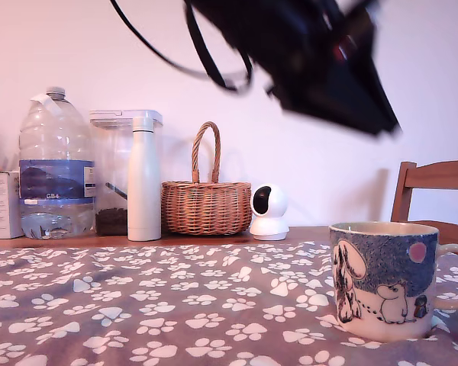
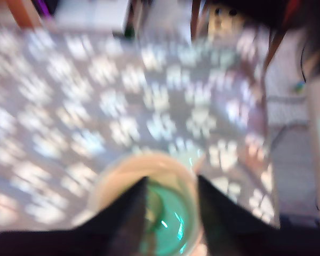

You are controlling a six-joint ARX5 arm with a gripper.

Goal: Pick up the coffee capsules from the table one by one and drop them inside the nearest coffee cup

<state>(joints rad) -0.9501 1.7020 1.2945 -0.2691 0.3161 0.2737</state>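
Observation:
The coffee cup, a blue speckled mug with white cartoon figures and a cream rim, stands on the paw-print table at the exterior view's right. My gripper is a dark blur high above it. In the wrist view, also blurred, the cup's cream rim lies straight below my gripper. A green coffee capsule shows between the two dark fingers, down inside the cup. No other capsule shows on the cloth.
Along the back of the table stand a large water bottle, a white bottle, a clear container, a wicker basket and a small white camera. A wooden chair is behind the cup.

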